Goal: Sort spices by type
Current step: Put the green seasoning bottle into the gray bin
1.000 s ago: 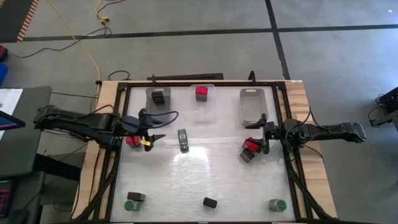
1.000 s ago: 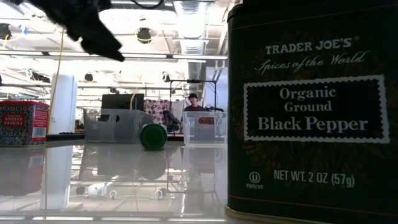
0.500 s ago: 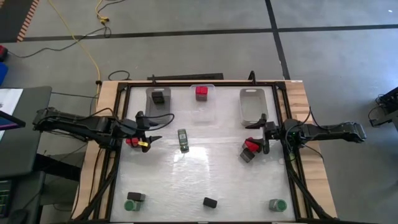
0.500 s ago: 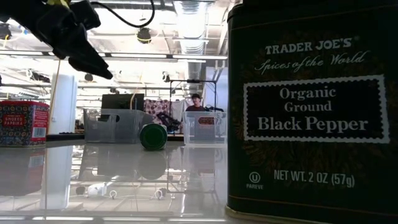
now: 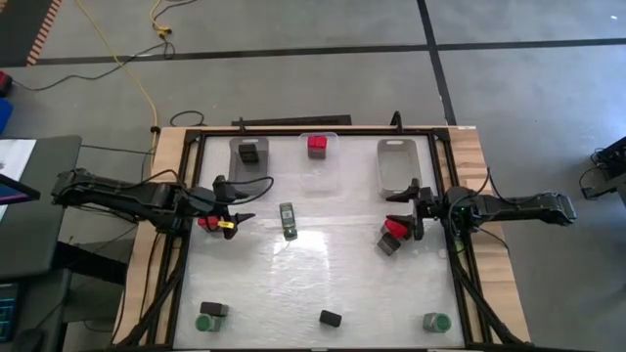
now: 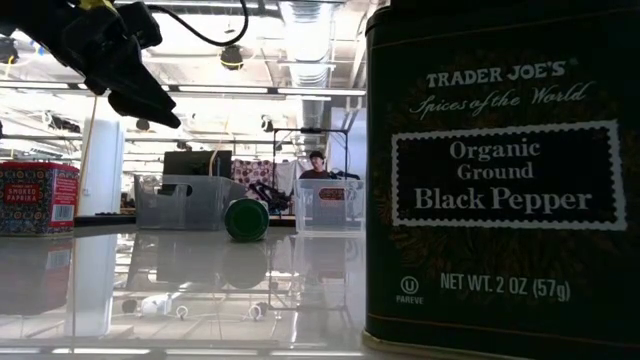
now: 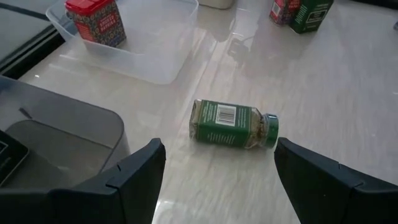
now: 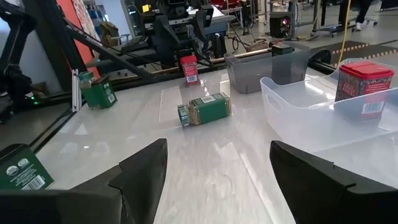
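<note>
Spices are scattered all over the table, with only two sorted so far. At the far edge sit three translucent bins: the left bin has one black box in it, the middle bin has one red box, and the right bin looks like it holds nothing.

Out on the open surface, a green-labelled jar lies on its side roughly mid-table. Another red box is right by the left gripper, whose fingers are spread apart and holding nothing, pointed toward that lying jar. Over on the right, a red box and a darker container sit together just beside the right gripper, also open and empty.

Along the near edge: a green-lidded jar with a small box touching it at the left corner, a black box in the middle, and another green-lidded jar toward the right corner. In the low view, the black pepper tin fills the right part of the frame.
</note>
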